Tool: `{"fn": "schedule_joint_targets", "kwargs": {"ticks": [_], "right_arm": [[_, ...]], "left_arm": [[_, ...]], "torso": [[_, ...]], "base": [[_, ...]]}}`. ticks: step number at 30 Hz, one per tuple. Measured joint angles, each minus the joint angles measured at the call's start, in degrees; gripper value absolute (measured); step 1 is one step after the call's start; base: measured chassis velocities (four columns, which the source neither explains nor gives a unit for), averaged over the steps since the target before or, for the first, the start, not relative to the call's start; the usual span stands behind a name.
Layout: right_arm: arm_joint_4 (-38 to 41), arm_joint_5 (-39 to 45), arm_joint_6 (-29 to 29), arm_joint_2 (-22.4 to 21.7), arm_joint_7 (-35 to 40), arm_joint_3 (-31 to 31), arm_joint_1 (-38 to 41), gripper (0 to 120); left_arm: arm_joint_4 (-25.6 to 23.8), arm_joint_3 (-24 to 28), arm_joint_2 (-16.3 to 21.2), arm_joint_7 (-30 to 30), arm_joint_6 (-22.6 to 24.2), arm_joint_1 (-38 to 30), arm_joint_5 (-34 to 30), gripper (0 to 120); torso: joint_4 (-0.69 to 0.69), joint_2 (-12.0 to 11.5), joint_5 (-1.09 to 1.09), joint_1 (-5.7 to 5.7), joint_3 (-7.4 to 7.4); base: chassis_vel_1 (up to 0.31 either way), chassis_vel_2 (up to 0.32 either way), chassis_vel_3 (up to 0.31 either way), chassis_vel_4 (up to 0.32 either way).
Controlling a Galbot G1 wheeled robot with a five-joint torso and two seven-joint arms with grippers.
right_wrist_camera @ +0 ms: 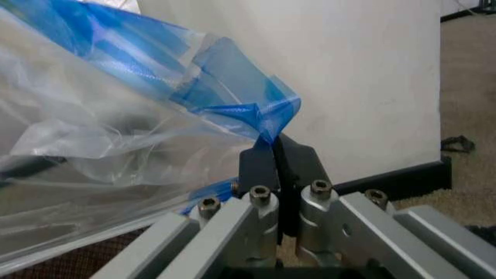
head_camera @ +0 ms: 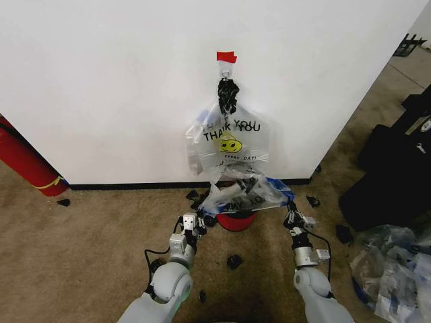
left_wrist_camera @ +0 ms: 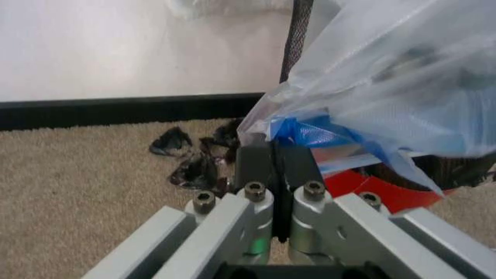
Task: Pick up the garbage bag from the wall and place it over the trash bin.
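- Your left gripper (head_camera: 199,223) sits low at the trash bin's (head_camera: 236,221) left side, jaws clamped on the garbage bag's (head_camera: 244,193) left edge.
- Bag is stretched over the bin top, by the wall (head_camera: 101,81), below the hanging THANK YOU bag (head_camera: 229,140).
- Your right gripper (head_camera: 291,213) pinches the bag's blue right corner.

Tan carpet (head_camera: 87,229), black scraps (head_camera: 234,261); red cylinder (head_camera: 23,163) far left
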Motion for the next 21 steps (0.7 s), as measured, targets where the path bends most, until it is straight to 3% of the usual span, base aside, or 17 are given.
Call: {"fn": "schedule_joint_targets", "kwargs": {"ticks": [5,10,21], "right_arm": [[2.3,-0.5,-0.1,-0.6,0.3,0.0,-1.6,8],[4.8,-5.0,0.2,-2.7,1.1,0.7,-3.8,30],[12.2,-12.8,2.2,-7.4,4.6,4.3,-9.5,68]], "left_arm": [[-3.7,-0.3,1.8,-0.8,0.7,1.7,-1.2,4],[-10.0,-0.6,5.6,-0.8,3.3,5.1,-1.5,26],[-18.2,-2.4,12.9,-0.9,5.8,9.5,-1.4,64]], "torso": [[0.0,0.0,0.0,0.0,0.0],[0.0,0.0,0.03,-0.01,0.0],[0.0,0.0,0.01,-0.01,-0.01]], "base": [[0.0,0.0,0.0,0.0],[0.0,0.0,0.0,0.0],[0.0,0.0,0.0,0.0]]}}
